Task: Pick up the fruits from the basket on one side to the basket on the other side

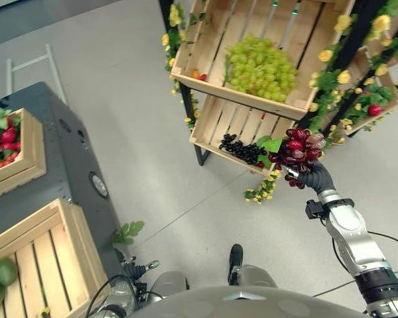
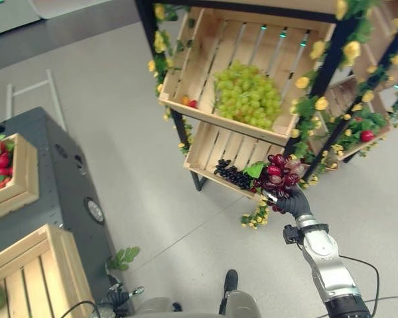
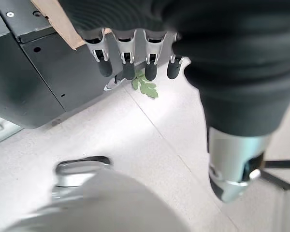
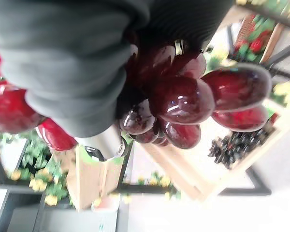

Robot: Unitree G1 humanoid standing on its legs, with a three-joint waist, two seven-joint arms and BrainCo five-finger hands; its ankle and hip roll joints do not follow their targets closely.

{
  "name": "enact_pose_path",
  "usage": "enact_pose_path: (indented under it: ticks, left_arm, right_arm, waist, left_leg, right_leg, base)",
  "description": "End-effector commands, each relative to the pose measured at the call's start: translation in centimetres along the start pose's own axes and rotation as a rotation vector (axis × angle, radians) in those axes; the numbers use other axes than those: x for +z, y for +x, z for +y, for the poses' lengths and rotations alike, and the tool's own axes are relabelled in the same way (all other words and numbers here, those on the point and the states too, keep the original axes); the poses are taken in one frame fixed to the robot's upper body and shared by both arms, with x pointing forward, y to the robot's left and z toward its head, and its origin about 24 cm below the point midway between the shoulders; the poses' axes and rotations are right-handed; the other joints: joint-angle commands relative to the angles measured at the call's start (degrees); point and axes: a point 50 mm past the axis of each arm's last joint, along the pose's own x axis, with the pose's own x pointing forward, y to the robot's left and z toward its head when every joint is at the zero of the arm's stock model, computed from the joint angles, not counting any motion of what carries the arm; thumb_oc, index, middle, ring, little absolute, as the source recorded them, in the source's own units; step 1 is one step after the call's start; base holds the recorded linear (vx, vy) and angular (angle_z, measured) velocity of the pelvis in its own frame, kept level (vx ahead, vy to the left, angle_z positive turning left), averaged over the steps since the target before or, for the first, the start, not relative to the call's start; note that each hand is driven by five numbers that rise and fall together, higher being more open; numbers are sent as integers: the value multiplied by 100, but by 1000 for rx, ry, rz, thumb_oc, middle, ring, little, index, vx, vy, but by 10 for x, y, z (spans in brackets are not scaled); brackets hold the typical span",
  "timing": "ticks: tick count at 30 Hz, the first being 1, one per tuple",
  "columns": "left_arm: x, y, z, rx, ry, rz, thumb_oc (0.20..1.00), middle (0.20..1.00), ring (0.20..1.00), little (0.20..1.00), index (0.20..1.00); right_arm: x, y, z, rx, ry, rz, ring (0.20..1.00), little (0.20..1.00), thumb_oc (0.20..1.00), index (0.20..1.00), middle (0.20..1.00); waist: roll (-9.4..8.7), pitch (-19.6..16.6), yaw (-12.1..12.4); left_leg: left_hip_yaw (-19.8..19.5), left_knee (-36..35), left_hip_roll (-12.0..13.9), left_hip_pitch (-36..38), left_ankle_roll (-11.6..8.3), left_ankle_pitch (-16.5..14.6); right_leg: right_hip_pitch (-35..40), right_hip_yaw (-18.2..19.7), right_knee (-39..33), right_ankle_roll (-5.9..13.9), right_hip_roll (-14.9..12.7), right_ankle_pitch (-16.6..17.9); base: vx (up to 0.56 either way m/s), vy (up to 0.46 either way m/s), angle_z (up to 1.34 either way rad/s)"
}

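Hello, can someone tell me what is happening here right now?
The robot's right hand is closed around a bunch of red grapes, held up in front of the lower wooden crate of the rack, which contains black grapes. Green grapes lie in the upper crate. The left hand hangs low beside the grey table, holding nothing, with its fingers straight.

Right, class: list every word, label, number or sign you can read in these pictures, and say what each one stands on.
There is no readable text.
Grey cabinet: a round disc on its side, marks too small to read.
Wooden crates and red grape bunch in the right hand: no labels show.
Left hand, hanging by the cabinet: no print.
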Motion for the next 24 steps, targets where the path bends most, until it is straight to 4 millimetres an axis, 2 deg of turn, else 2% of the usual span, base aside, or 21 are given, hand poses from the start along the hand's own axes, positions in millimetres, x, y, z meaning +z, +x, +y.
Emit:
enact_pose_path:
  ticks: [1,3,5,6,9,12,14,15,16,17,20,24]
  left_arm:
    - [4,1,7,52,-76,-13,1000,1000,1000,1000,1000]
    - [3,1,7,53,-91,-2,1000,1000,1000,1000,1000]
    - [1,1,7,52,-105,4,1000,1000,1000,1000,1000]
    - [9,2,3,41,-105,-20,1000,1000,1000,1000,1000]
    - [7,1,2,36,-106,-15,1000,1000,1000,1000,1000]
    - [6,1,-2,23,-91,-17,1000,1000,1000,1000,1000]
    - [11,2,0,28,-97,-38,1000,1000,1000,1000,1000]
    - [13,2,1,34,-106,-45,1000,1000,1000,1000,1000]
    - [13,2,1,34,-106,-46,1000,1000,1000,1000,1000]
    - [23,4,7,64,-119,-72,1000,1000,1000,1000,1000]
    - [24,4,11,66,-95,-74,1000,1000,1000,1000,1000]
    - [15,3,6,48,-68,-41,1000,1000,1000,1000,1000]
  right_arm:
    - [53,16,-1,24,7,-269,200,200,200,200,200]
    - [54,18,1,39,-4,-275,200,200,200,200,200]
    - [55,19,3,46,-8,-276,200,200,200,200,200]
    - [54,17,1,28,-15,-277,200,200,200,200,200]
    - [50,18,5,29,-12,-259,200,200,200,200,200]
    - [41,15,7,25,-2,-217,200,200,200,200,200]
    - [42,20,13,39,-4,-221,200,200,200,200,200]
    - [46,24,17,49,-2,-236,200,200,200,200,200]
    - [46,25,18,49,-2,-237,200,200,200,200,200]
    - [56,32,30,82,18,-276,200,200,200,200,200]
    - [56,33,34,95,34,-276,200,200,200,200,200]
    - [57,29,34,99,40,-277,200,200,200,200,200]
  waist:
    - [-10,76,230]
    - [34,114,295]
    - [90,103,304]
    - [128,146,233]
    - [163,107,241]
    - [172,7,201]
    - [166,10,227]
    - [171,15,270]
    - [169,21,295]
    - [149,46,446]
    - [65,-100,455]
    - [68,-240,390]
  left_leg:
    - [-546,-478,120,-167,152,240]
    - [-926,-812,141,-194,81,498]
    - [-1056,-1052,132,-70,99,537]
    - [-776,-1066,214,-124,85,623]
    - [-760,-1179,186,-15,134,548]
    - [-540,-1394,156,261,253,494]
    - [-288,-1521,184,363,324,475]
    - [-121,-1597,230,389,320,483]
    - [-92,-1611,236,406,321,482]
    - [264,-1774,393,370,249,559]
    - [288,-1949,340,490,270,565]
    - [327,-2021,325,611,285,532]
  right_leg:
    - [714,439,-350,791,309,-410]
    - [765,682,-386,810,398,-438]
    - [795,832,-390,796,468,-468]
    - [806,809,-349,810,418,-500]
    - [829,863,-309,861,402,-551]
    - [966,926,-252,934,223,-622]
    - [910,985,-203,1012,120,-541]
    - [827,892,-208,1066,60,-465]
    - [824,921,-204,1068,64,-464]
    - [531,445,-200,1199,-113,-262]
    - [629,372,-459,1206,-102,-176]
    - [663,325,-539,1241,-149,-154]
  base:
    - [134,75,-58]
    - [96,83,-71]
    - [69,132,-74]
    - [36,153,-85]
    - [87,179,-40]
    - [141,214,-7]
    - [24,163,-11]
    - [-36,86,-37]
    - [-143,72,-78]
    - [-84,80,-130]
    - [11,71,-80]
    - [68,71,6]
